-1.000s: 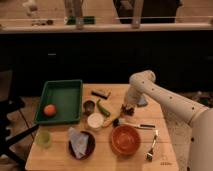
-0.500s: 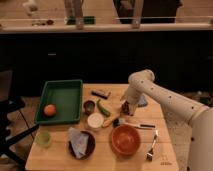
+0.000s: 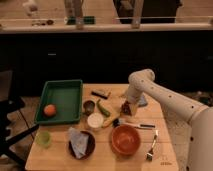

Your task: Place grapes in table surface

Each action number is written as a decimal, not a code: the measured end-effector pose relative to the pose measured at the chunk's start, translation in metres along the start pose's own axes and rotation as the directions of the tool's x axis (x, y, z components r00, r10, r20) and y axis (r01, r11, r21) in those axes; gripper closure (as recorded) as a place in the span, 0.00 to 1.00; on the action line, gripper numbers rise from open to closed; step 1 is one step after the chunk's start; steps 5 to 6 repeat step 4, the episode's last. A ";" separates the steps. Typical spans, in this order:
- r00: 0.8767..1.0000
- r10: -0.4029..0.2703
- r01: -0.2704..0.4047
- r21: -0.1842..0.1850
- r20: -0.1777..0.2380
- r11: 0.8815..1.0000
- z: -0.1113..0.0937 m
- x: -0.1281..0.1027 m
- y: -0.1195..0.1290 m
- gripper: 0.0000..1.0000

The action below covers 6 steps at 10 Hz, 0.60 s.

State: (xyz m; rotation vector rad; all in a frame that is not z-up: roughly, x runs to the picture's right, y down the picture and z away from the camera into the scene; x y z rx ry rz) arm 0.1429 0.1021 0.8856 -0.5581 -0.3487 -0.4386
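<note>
The grapes (image 3: pixel 126 109) are a small dark purplish-red lump at the tip of my gripper (image 3: pixel 126 107), just above the light tan table surface (image 3: pixel 165 135), behind the orange-brown bowl (image 3: pixel 125 139). The white arm reaches in from the right and bends down over the table's middle right. The gripper hangs over the grapes and partly hides them. I cannot tell whether the grapes touch the wood.
A green tray (image 3: pixel 62 100) at the left holds a round orange fruit (image 3: pixel 49 110). A long green vegetable (image 3: pixel 103 108), a white cup (image 3: pixel 94 120), a small dark cup (image 3: pixel 89 106), a dark plate with cloth (image 3: pixel 80 143), a green cup (image 3: pixel 43 138), a brush (image 3: pixel 131 124) and a fork (image 3: pixel 152 145) lie around.
The gripper with the grapes has stayed at about the same height above the table, just behind the bowl. Other objects have not moved.
</note>
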 end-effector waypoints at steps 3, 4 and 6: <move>1.000 0.014 -0.014 0.012 0.010 1.000 -0.003 0.006 0.003 0.20; 1.000 0.015 -0.015 0.013 0.010 1.000 -0.003 0.006 0.003 0.20; 1.000 0.015 -0.015 0.013 0.010 1.000 -0.003 0.006 0.003 0.20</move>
